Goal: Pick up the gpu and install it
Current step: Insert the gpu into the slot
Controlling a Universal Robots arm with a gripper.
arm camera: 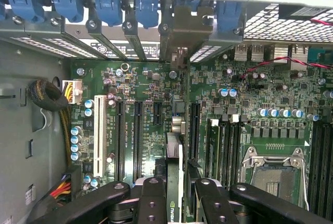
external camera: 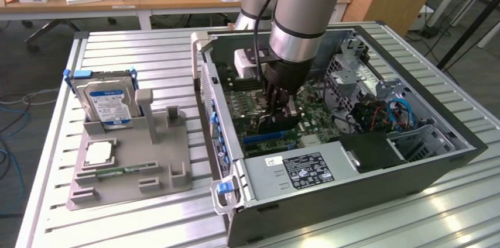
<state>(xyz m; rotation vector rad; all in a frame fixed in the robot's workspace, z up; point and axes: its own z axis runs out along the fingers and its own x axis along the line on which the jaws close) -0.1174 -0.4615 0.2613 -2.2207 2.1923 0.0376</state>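
As jaws grip one gpu [arm camera: 173,182], one hard drive [external camera: 105,102] stands apart.

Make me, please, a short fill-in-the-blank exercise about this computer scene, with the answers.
The gripper holds the gpu inside the open computer ___.
The hard drive on the gray holder has a ___ label.
On the green motherboard, one long slot is ___, its neighbours black.
Missing words: case; blue; white.
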